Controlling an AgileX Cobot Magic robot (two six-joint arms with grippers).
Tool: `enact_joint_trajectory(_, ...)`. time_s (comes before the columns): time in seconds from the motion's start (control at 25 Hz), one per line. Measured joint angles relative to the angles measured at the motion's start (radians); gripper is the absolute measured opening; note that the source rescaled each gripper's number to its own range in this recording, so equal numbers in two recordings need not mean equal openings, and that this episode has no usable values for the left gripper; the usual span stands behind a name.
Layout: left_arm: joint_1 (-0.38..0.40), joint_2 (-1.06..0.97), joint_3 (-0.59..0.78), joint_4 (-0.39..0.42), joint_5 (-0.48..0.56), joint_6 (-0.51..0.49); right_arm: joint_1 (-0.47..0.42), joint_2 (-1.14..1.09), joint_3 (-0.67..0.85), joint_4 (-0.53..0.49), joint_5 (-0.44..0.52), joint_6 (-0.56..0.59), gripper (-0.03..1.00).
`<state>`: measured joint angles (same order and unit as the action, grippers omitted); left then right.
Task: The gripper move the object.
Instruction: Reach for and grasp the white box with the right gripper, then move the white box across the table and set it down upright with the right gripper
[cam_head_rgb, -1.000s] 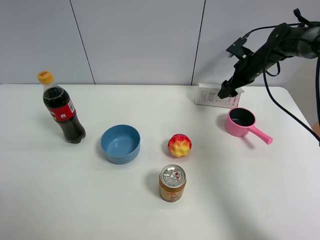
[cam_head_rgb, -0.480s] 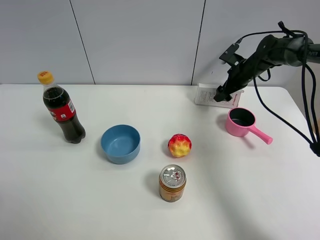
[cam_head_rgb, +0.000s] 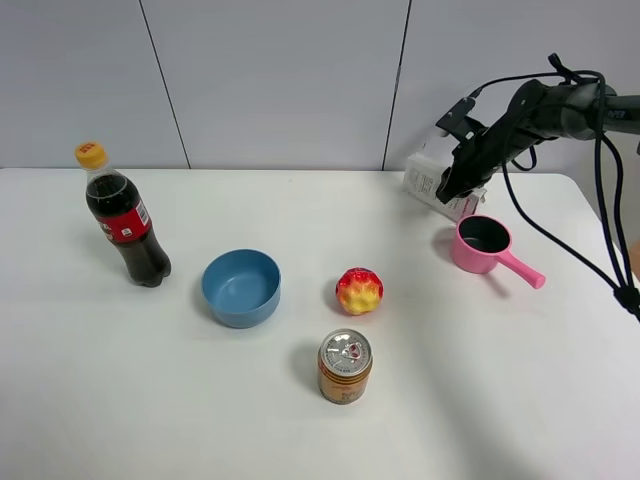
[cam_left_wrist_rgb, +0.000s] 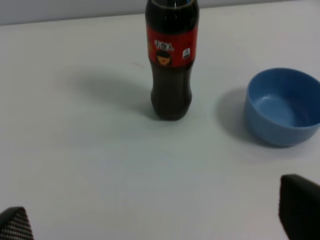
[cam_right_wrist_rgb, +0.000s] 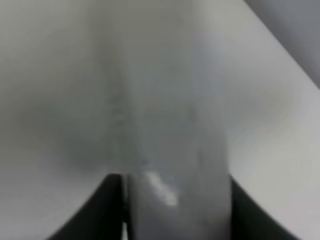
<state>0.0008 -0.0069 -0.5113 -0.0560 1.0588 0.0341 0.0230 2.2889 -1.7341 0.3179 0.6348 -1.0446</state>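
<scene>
The white box (cam_head_rgb: 428, 172) is at the back right of the table, tipped up on its edge just behind the pink saucepan (cam_head_rgb: 484, 245). My right gripper (cam_head_rgb: 452, 185), a black claw on a dark arm with cables, is closed on the box's middle. In the right wrist view the blurred white box (cam_right_wrist_rgb: 170, 125) fills the frame between the two dark fingers (cam_right_wrist_rgb: 111, 202). My left gripper (cam_left_wrist_rgb: 155, 220) is open and empty, its fingertips wide apart above bare table; it does not show in the exterior view.
A cola bottle (cam_head_rgb: 125, 220) stands at the left, also seen in the left wrist view (cam_left_wrist_rgb: 171, 65). A blue bowl (cam_head_rgb: 241, 288) sits in the middle, with a red-yellow fruit ball (cam_head_rgb: 359, 290) and an upright can (cam_head_rgb: 345, 366) to its right.
The right gripper came down onto the flat-lying box and closed on it. The box now stands tipped up and has shifted slightly right. The left arm has not moved.
</scene>
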Motion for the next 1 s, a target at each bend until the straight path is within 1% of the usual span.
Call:
enact_joint_trajectory(0.04,0.0,0.0,0.0,0.0,0.0,0.0,0.0,0.001,-0.001,-0.001,-0.002,0.001,0.0)
enact_joint_trajectory(0.2,0.0,0.0,0.0,0.0,0.0,0.0,0.0,0.01,-0.054,0.011,0.019,0.007,0.01)
enact_joint_trajectory(0.28,0.0,0.0,0.0,0.0,0.0,0.0,0.0,0.01,-0.104,0.038,0.045,0.028,0.01)
enact_joint_trajectory(0.44,0.0,0.0,0.0,0.0,0.0,0.0,0.005,0.009,-0.203,0.051,0.166,0.058,0.01)
enact_joint_trajectory(0.56,0.0,0.0,0.0,0.0,0.0,0.0,0.02,-0.012,-0.223,0.055,0.24,0.088,0.01)
enact_joint_trajectory(0.64,0.0,0.0,0.0,0.0,0.0,0.0,0.038,-0.041,-0.224,0.058,0.277,0.115,0.01)
enact_joint_trajectory(0.84,0.0,0.0,0.0,0.0,0.0,0.0,0.098,-0.138,-0.229,0.06,0.321,0.227,0.01)
enact_joint_trajectory(0.88,0.0,0.0,0.0,0.0,0.0,0.0,0.098,-0.138,-0.229,0.06,0.321,0.227,0.01)
enact_joint_trajectory(0.92,0.0,0.0,0.0,0.0,0.0,0.0,0.117,-0.154,-0.229,0.058,0.34,0.249,0.01)
enact_joint_trajectory(1.0,0.0,0.0,0.0,0.0,0.0,0.0,0.186,-0.183,-0.229,0.046,0.385,0.318,0.01)
